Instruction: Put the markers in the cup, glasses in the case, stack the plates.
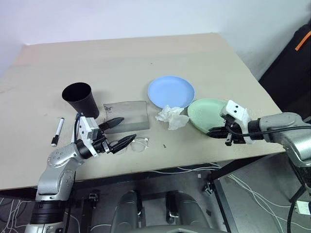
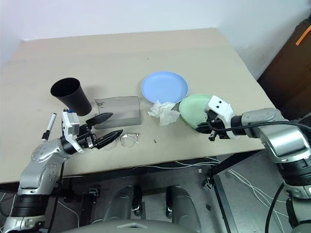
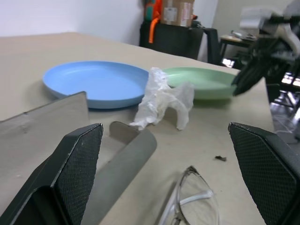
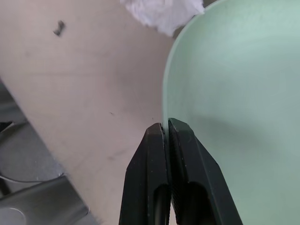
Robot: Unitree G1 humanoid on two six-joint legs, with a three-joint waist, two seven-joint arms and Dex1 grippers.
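Glasses [image 3: 194,199] cut off, half visible

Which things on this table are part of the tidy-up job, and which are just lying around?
Part of the job:
black cup
white marker
glasses
grey case
blue plate
green plate

Lying about:
crumpled tissue
small dark scrap

place: lab or office | cues: bare worktable [image 1: 146,53]; floor cables [image 1: 184,170]; stacked boxes [image 3: 177,13]
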